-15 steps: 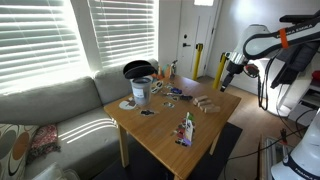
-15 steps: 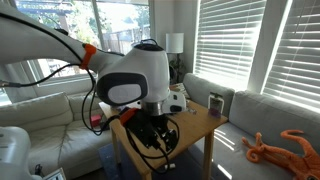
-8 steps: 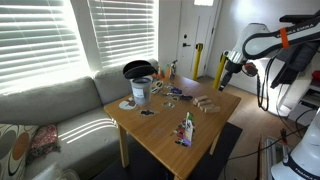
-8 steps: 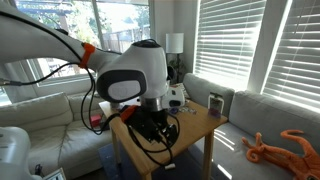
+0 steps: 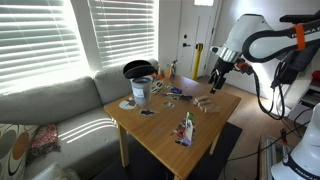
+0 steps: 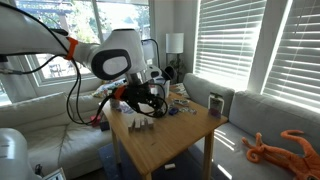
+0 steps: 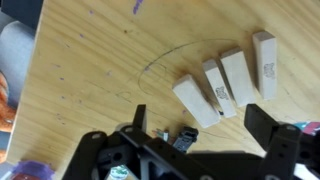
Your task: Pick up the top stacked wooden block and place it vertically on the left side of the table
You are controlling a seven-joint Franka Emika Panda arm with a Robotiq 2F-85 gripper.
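Several pale wooden blocks (image 7: 225,80) lie side by side in a fanned row on the light-brown table (image 7: 90,70). I cannot tell whether any block rests on another. In an exterior view the blocks (image 5: 207,103) sit near the table's (image 5: 160,140) far right edge. My gripper (image 7: 200,125) is open and empty. It hovers above the table just short of the blocks, with a dark finger on each side of the wrist view. It shows above the table's edge in both exterior views (image 5: 213,82) (image 6: 152,100).
A black bowl (image 5: 136,68), a blue-and-white container (image 5: 141,92), a small bottle (image 5: 186,128) and scattered small items stand on the table. A small black object (image 7: 183,140) lies under the gripper. A grey sofa (image 5: 50,105) is behind the table.
The arm has risen a little and turned, and the gripper now hangs over the table edge by the blocks. The blocks have not moved.
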